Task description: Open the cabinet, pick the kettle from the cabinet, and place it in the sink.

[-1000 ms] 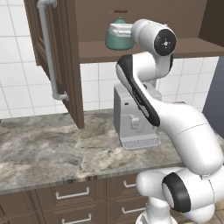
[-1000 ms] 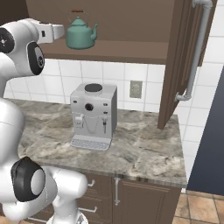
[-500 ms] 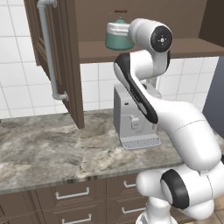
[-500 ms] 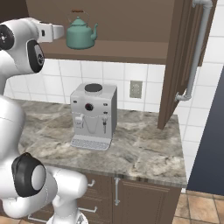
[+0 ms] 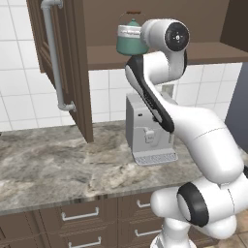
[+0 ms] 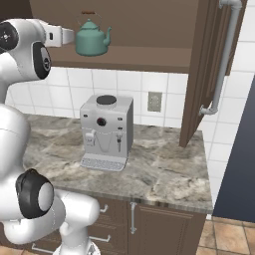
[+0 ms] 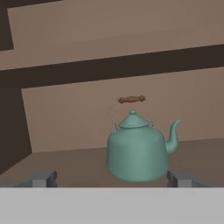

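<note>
From your left base view, the cabinet (image 5: 63,63) hangs open, the teal kettle (image 5: 130,41) upright on its shelf above the coffee machine (image 5: 147,131); your right base view shows the same shelf; your hand view sets the gripper (image 7: 111,178) spread wide, fingertips (image 7: 43,178) flanking the kettle's base, holding nothing.
</note>
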